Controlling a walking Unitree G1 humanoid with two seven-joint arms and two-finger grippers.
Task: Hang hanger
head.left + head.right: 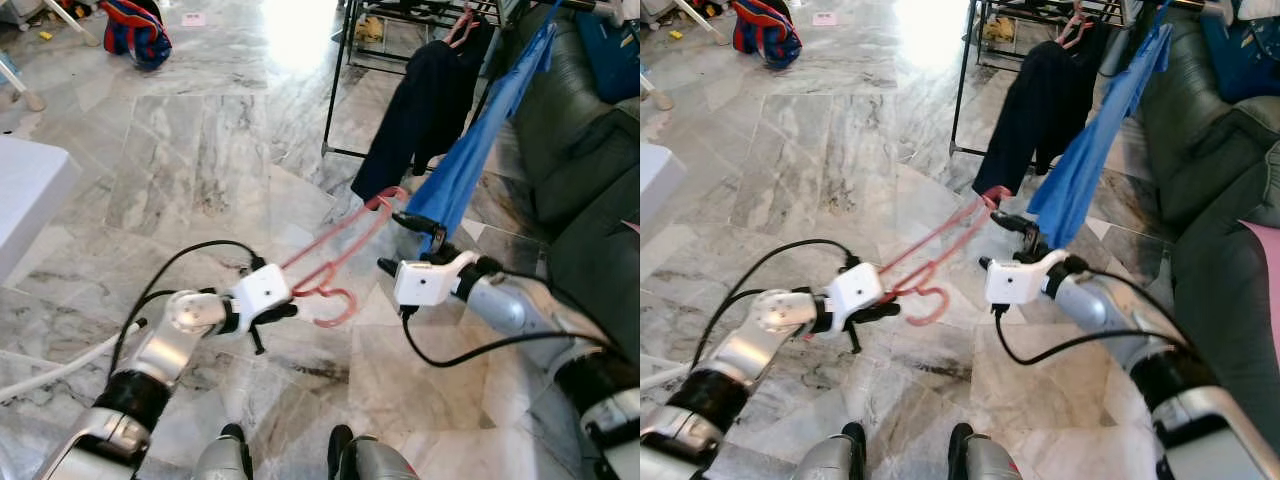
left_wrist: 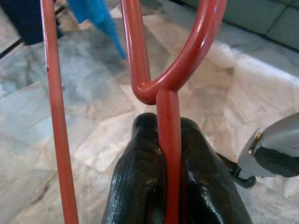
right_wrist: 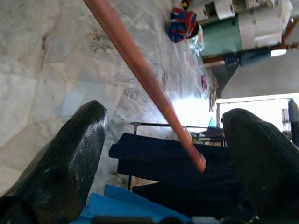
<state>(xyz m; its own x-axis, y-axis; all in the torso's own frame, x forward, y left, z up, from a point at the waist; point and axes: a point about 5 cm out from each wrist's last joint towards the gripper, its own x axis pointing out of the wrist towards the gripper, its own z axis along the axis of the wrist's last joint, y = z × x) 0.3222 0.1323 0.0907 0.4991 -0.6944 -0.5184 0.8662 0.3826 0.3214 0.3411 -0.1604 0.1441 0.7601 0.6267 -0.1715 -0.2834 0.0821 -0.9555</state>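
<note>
We have two shiny silver arms with black bands. Our left gripper (image 1: pixel 275 318) and right gripper (image 1: pixel 400 240) each have a white box at the wrist and two long black fingers (image 3: pixel 60 172). Thin black cables loop from the boxes. Our legs are silver.

- The two eye views look down from the head at the grey marble floor (image 1: pixel 200 180), sharing the same scene.
- The left wrist view sits very close to the thin red plastic hanger (image 2: pixel 168 140).
- The right wrist view looks past that hanger toward the black metal clothes rack (image 3: pixel 154 125).
</note>
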